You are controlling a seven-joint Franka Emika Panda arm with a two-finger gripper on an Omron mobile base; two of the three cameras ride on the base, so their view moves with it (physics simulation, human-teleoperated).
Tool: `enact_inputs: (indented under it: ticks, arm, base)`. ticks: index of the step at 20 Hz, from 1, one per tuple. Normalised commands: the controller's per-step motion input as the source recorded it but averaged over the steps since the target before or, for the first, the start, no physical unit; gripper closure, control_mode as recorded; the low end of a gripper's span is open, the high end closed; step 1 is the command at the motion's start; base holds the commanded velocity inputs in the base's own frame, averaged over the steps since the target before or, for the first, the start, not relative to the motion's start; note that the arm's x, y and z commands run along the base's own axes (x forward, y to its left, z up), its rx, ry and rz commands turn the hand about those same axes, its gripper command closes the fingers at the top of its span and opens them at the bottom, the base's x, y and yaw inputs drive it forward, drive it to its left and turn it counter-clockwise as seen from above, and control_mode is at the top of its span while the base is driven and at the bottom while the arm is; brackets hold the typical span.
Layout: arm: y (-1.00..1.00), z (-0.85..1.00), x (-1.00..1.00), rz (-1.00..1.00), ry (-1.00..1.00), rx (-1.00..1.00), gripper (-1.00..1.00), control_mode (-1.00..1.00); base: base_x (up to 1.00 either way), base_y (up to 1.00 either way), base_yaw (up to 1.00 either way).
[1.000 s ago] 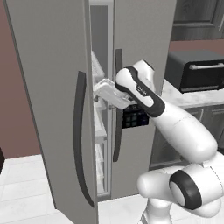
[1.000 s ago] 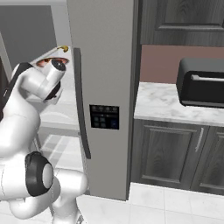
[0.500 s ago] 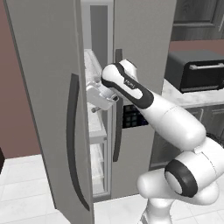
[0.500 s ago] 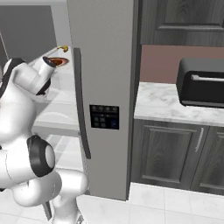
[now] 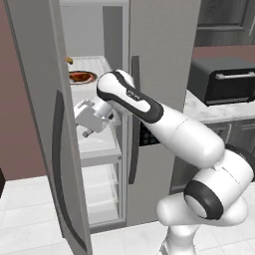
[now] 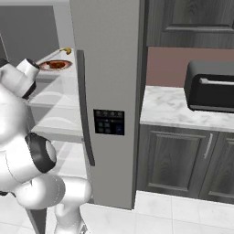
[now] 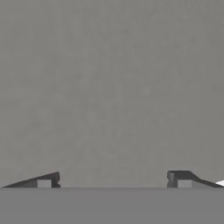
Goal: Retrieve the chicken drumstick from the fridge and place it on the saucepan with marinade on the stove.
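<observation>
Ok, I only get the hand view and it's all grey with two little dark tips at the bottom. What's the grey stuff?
Observer: That's the open fridge door. The pincer is tucked just behind it, pointing at it, with its jaws open and empty.
Operator: So where's the chicken?
Observer: The chicken drumstick lies on a red-rimmed plate on a white shelf inside, higher up than the pincer.
Operator: Is anything else up there?
Observer: Yes, a small yellow-brown item sits just behind the plate on that shelf.
</observation>
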Motion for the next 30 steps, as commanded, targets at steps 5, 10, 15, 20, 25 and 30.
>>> enact_inputs:
  ticks: [5,10,15,20,25,30]
  arm:
    - [0.94,0.0,-0.54,0.02,-0.16,0.19,-1.0,-1.0]
    - [0.26,0.0,-0.09,-0.01,-0.05,0.15,-1.0,-1.0]
    - [-0.5,0.02,-0.03,0.0,0.04,0.0,-1.0,-1.0]
    - [-1.0,0.46,-0.21,0.0,0.07,-0.02,-1.0,-1.0]
    - [-1.0,0.63,-0.2,0.01,0.04,-0.18,-1.0,-1.0]
    - [-1.0,0.32,-0.21,0.05,0.01,-0.31,-1.0,-1.0]
  base:
    - [0.0,0.0,0.0]
    - [0.0,0.0,0.0]
    - [0.0,0.0,0.0]
    - [0.0,0.0,0.0]
    - [0.0,0.0,0.0]
    - [0.0,0.0,0.0]
